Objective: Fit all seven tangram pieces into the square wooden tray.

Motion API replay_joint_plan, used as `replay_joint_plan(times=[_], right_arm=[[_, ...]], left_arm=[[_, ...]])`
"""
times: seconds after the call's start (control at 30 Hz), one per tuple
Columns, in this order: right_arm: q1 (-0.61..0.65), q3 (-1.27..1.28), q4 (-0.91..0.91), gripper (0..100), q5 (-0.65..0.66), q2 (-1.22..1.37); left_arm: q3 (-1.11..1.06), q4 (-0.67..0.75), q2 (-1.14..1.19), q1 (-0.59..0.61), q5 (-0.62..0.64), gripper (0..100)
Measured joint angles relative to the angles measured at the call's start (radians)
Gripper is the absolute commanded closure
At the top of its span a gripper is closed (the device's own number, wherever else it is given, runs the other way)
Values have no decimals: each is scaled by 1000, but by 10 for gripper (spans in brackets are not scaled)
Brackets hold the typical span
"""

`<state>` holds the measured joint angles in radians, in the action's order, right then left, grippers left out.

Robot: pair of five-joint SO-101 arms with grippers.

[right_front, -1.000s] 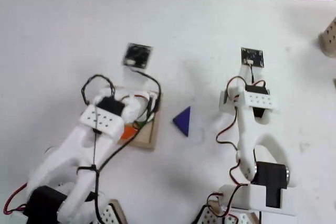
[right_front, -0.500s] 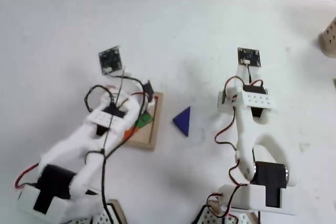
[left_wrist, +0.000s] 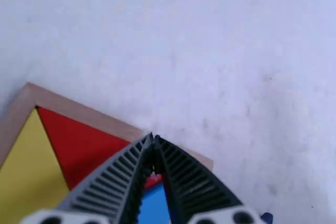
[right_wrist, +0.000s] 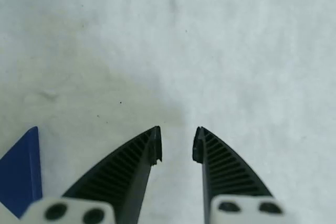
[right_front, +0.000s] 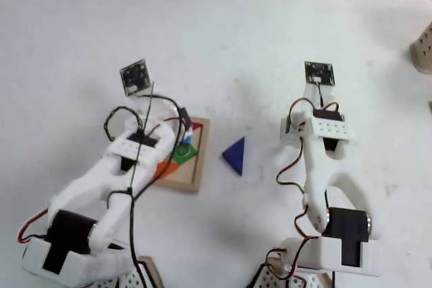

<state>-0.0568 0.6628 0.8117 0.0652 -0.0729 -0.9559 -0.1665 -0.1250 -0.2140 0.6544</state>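
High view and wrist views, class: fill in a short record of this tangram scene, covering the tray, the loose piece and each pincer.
tray: square wooden tray on the table
in tray: red triangle, yellow piece beside it
loose piece: blue triangle, outside the tray
left pincer: shut, over the tray's corner
right pincer: open, above bare table

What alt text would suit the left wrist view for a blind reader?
The left pincer, black ridged jaws shut tip to tip, hangs over a corner of the wooden tray on a white table. In the tray lie a red piece, a yellow piece beside it and a blue piece under the pincer.
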Motion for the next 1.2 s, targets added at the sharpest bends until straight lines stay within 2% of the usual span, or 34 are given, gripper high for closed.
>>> replay_joint_plan(times=[0.17,0.33,0.57,0.77,1.07,1.2], right_arm=[[0,0,0,893,0,0],[0,0,0,893,0,0],[0,0,0,893,0,0],[0,0,0,893,0,0],[-2,0,0,893,2,0],[0,0,0,893,6,0]], left_arm=[[0,-69,0,-3,-52,980],[26,-166,0,-55,-118,980],[34,-181,0,-64,-129,980],[57,-238,0,-144,-278,980],[118,-256,0,-106,-301,980],[118,-334,-57,-72,-302,980]])
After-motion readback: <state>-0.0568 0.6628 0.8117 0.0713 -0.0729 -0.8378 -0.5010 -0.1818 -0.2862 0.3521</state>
